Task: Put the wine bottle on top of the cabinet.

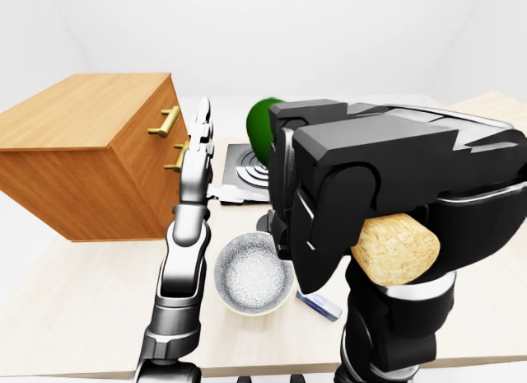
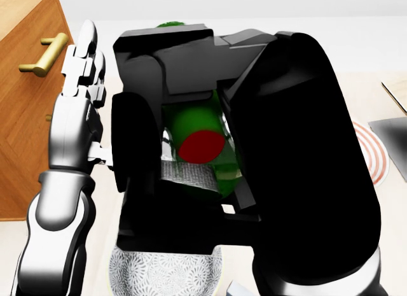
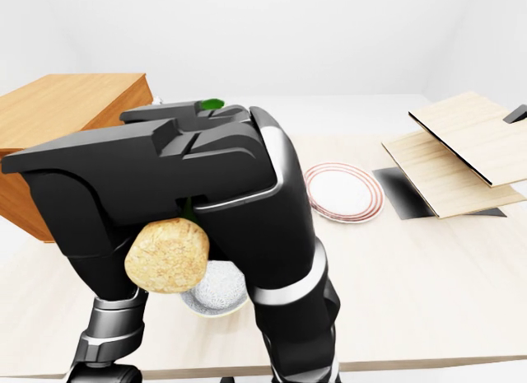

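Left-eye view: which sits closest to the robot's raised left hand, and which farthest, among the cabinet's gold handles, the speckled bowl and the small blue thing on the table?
From the left hand:
1. Gold handles, just to its left on the cabinet.
2. Speckled bowl, below it and slightly right.
3. Small blue thing, lower right, past the bowl.

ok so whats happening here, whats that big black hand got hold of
The robot's right hand is closed around a green wine bottle, held up close to the head cameras with its cork pointing toward them. The left hand stands open and empty next to the wooden cabinet. The bottle is not yet on the cabinet's top. A patterned bowl and a red-rimmed plate sit on the table.
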